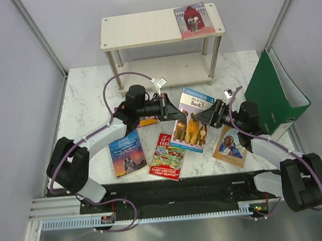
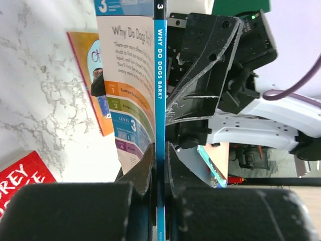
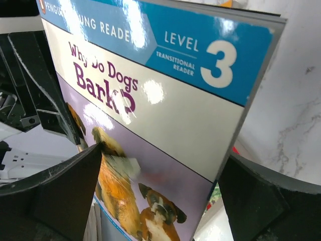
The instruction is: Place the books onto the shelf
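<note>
The blue three-dogs book (image 1: pixel 191 126) is lifted at a tilt over the middle of the table. My left gripper (image 1: pixel 170 105) is shut on its spine edge; in the left wrist view the fingers (image 2: pixel 145 168) pinch the blue spine (image 2: pixel 160 75). My right gripper (image 1: pixel 207 116) stands open at the book's other side, its fingers (image 3: pixel 65 191) wide on either side of the cover (image 3: pixel 150 100), not pressing it. A red-covered book (image 1: pixel 194 20) lies on the top board of the shelf (image 1: pixel 142 29). Jane Eyre (image 1: pixel 127 153), the red Treehouse book (image 1: pixel 167 156) and the tan portrait book (image 1: pixel 231 145) lie flat on the table.
A large green ring binder (image 1: pixel 274 96) stands open at the right, close behind my right arm. An orange-covered book (image 2: pixel 88 75) lies under my left gripper. The shelf's lower board (image 1: pixel 162 72) sits just behind both grippers. Grey walls enclose the marble table.
</note>
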Controlling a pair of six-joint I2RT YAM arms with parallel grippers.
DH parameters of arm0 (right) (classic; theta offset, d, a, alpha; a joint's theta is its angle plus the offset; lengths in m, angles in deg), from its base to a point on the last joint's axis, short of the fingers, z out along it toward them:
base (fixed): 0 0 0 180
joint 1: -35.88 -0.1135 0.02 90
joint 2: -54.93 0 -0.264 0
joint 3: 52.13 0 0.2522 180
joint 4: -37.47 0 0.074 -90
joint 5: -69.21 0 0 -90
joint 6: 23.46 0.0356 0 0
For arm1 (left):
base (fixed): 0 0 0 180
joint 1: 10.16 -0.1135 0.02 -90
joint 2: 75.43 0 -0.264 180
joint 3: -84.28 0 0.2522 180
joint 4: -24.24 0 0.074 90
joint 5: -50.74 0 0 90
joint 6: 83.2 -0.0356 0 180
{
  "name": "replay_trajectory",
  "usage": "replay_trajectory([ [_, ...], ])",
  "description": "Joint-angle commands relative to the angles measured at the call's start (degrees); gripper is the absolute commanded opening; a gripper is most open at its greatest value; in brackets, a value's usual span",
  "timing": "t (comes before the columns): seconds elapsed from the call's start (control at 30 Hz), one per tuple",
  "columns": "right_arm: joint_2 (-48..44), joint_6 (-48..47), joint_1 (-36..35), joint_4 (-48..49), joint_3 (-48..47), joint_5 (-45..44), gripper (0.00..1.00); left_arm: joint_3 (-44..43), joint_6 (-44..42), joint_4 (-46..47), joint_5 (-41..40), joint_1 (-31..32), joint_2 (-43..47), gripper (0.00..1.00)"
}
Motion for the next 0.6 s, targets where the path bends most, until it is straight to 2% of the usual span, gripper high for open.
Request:
replay_trajectory([
  [0.0,-1.87,2.58,0.05,6.00,-0.66,2.20,0.98,-1.11,3.38,7.01,4.41,-1.32,4.79,0.02],
  [0.2,-3.02,5.82,0.05,9.25,-1.45,3.17,0.98,0.38,4.53,8.51,4.41,-2.64,5.50,0.02],
  [0.27,-2.84,10.12,0.05,14.60,-0.84,3.78,0.97,0.03,4.53,8.51,4.93,-2.64,4.71,0.02],
  [0.4,-1.35,16.63,-0.04,23.23,-1.27,5.89,0.88,-0.23,3.74,7.64,4.41,-2.64,1.55,0.02],
  [0.47,-1.08,17.69,0.05,23.94,-2.41,6.68,0.66,-0.49,3.04,6.67,3.44,-2.72,0.58,0.02],
  [0.5,-1.08,17.78,0.05,23.76,-2.77,6.77,0.52,-0.76,2.68,6.40,3.18,-2.73,0.14,0.03],
  [0.53,-1.00,17.79,0.05,22.11,-3.21,6.86,0.22,-0.93,2.59,5.88,2.65,-2.73,-0.65,0.04],
  [0.57,-1.00,17.61,-0.04,21.48,-3.99,7.12,0.12,-1.11,2.51,5.70,2.39,-2.73,-1.01,0.04],
])
